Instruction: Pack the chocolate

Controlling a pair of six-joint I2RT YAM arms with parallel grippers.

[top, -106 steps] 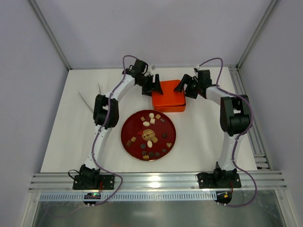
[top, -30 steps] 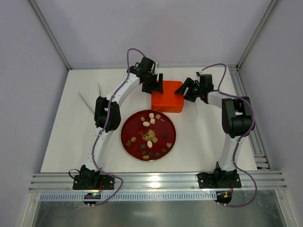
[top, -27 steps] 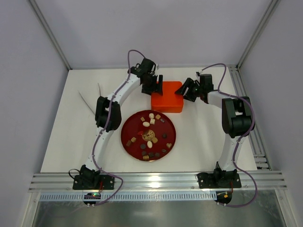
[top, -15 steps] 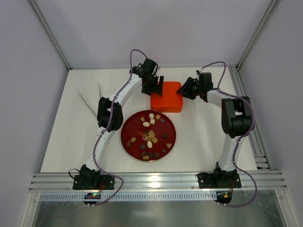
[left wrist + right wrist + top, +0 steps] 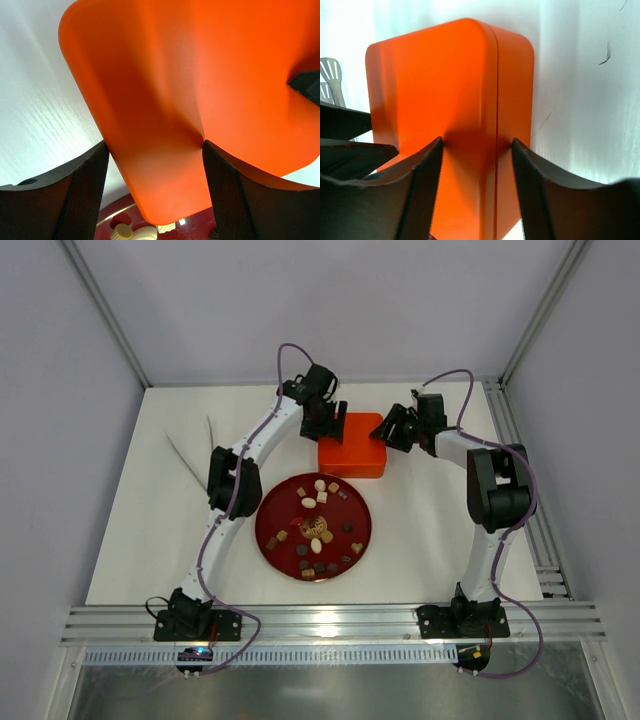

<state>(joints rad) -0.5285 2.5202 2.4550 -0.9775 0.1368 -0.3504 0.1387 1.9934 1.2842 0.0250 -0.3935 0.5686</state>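
Overhead, a white table (image 5: 130, 540) is seen, with both arms stretched toward its far half. An orange box (image 5: 355, 452), square with rounded corners and with its lid on, is placed at the middle rear of the table. A round dark-red plate (image 5: 264, 540) is set just in front of the box; whether the two touch cannot be told. The grippers reach the box from two sides. The left gripper (image 5: 330, 425) is still open around the box's far left corner, and in the left wrist view its fingers (image 5: 75, 200) are on either side of that corner. The right gripper (image 5: 392, 430) is closed about halfway across the box's right edge, its fingers (image 5: 540, 200) pressed against the lid and the side wall. The chocolate (image 5: 318, 530), small pieces in dark brown, tan and cream, is scattered over the plate.
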